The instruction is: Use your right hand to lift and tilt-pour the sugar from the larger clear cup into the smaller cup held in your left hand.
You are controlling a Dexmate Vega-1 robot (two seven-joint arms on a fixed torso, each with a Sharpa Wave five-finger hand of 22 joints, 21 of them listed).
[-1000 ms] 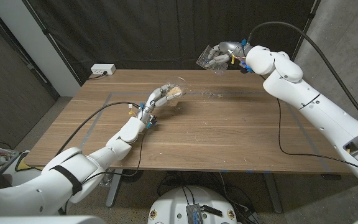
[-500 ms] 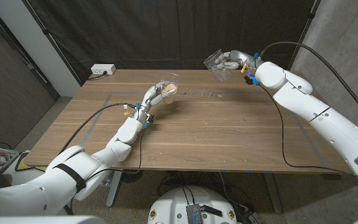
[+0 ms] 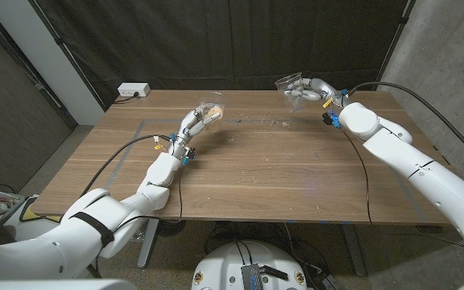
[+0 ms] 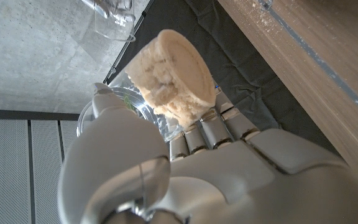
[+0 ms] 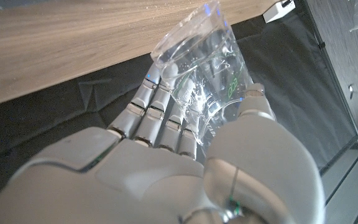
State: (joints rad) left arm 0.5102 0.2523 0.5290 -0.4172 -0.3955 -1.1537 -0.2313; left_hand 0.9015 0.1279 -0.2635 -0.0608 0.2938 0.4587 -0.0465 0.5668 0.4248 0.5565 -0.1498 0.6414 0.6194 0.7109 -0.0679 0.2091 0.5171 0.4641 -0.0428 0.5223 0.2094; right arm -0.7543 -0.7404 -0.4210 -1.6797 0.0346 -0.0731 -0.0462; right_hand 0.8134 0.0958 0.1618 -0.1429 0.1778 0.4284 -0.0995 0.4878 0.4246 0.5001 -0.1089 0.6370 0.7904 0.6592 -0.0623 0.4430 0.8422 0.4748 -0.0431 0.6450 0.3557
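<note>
My left hand (image 3: 195,121) holds the smaller clear cup (image 3: 212,110) above the table's back left-centre; it is close to upright and holds pale brown sugar. In the left wrist view that sugar (image 4: 174,76) sits as a clumped mass in the cup, gripped by my left hand (image 4: 185,168). My right hand (image 3: 308,89) holds the larger clear cup (image 3: 290,84) near the table's far edge at the right, close to upright and looking empty. The right wrist view shows the larger cup (image 5: 201,74) see-through, with no sugar seen inside, in my right hand (image 5: 185,155). The two cups are well apart.
Spilled sugar grains (image 3: 274,122) lie scattered on the wooden table (image 3: 256,177) between the hands. A white power strip (image 3: 133,90) sits at the back left corner. Black cables run along both arms, and grey tape lines mark the tabletop.
My right hand has carried the larger cup rightward and lower, turning it from tilted towards upright. My left hand has drawn the smaller cup back to the left, widening the gap.
</note>
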